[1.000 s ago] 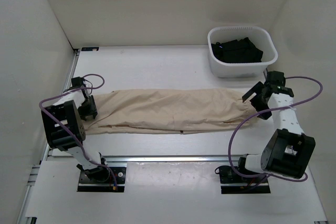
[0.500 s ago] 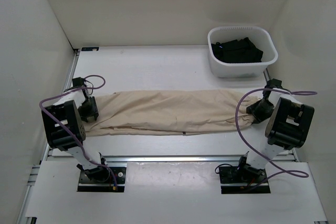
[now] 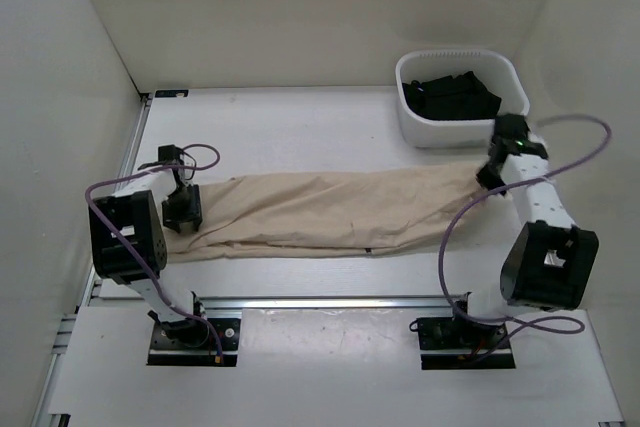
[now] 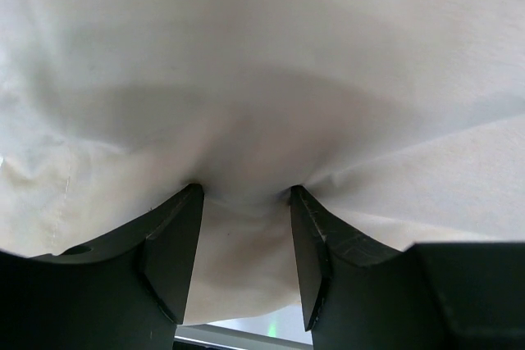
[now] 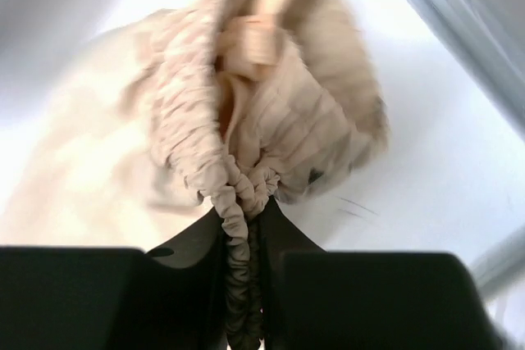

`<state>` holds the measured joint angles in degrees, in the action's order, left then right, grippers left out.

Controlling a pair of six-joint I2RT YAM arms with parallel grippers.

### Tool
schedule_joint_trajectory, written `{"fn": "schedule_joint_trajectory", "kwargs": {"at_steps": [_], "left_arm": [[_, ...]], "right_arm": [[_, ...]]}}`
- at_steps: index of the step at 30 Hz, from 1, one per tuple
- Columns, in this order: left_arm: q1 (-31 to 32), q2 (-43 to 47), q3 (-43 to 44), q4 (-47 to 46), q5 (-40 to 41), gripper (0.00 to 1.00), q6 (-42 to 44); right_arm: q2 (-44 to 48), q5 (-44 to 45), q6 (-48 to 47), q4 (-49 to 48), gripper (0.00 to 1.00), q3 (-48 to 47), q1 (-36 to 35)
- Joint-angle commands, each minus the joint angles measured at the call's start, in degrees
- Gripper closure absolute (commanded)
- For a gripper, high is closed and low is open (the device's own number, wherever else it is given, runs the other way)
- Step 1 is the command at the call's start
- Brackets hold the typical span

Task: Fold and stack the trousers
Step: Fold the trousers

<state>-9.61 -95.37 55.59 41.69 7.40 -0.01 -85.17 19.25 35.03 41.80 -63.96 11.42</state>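
Jaws of the right gripper [image 5: 246, 202] are pinched shut on the waistband [image 5: 221, 161]; the left gripper [image 4: 246, 196] stands half open with its fingers apart on the leg-end cloth. The trousers [image 3: 320, 212] lie stretched across the table [image 3: 300, 127] between them. Only the waistband end is gripped for the first fold; next, one end needs lifting and carrying over the other. The basket [image 3: 455, 55] just beyond the right gripper could snag the arm.

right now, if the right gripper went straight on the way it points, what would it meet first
The trousers: the right gripper is shut on their gathered waistband, so bunched cloth lies directly ahead. Beyond that likely the table, though depth is unclear.
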Motion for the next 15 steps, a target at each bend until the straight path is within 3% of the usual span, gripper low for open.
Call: {"fn": "schedule_joint_trajectory", "kwargs": {"at_steps": [1, 2, 3, 4, 7, 13, 15], "left_arm": [[0.7, -1.7, 2.1, 0.1, 0.6, 0.42, 0.0], [1.3, -1.7, 2.7, 0.1, 0.6, 0.42, 0.0], [1.3, -2.4, 2.7, 0.1, 0.6, 0.42, 0.0], [1.9, -3.0, 3.2, 0.1, 0.6, 0.42, 0.0], [2.9, -3.6, 4.3, 0.1, 0.6, 0.42, 0.0], [4.8, -5.3, 5.4, 0.1, 1.7, 0.42, 0.0], [5.3, -5.3, 5.4, 0.1, 2.4, 0.42, 0.0]], "right_arm": [[4.6, 17.5, -6.0, 2.7, 1.0, -10.4, -20.8], [4.6, 21.6, -5.0, 4.2, 1.0, -11.9, -32.7], [1.6, 23.3, -2.4, 4.9, 1.0, -15.2, -38.5], [-0.4, 24.5, -0.9, 5.7, 1.0, -17.3, -48.7], [-11.2, 27.0, 2.7, 8.2, 1.0, -28.6, -62.8], [-31.3, 25.5, -1.7, 5.7, 1.0, -45.4, -74.7], [-36.9, 20.0, -2.3, 5.1, 1.0, -50.8, -76.0]]}}
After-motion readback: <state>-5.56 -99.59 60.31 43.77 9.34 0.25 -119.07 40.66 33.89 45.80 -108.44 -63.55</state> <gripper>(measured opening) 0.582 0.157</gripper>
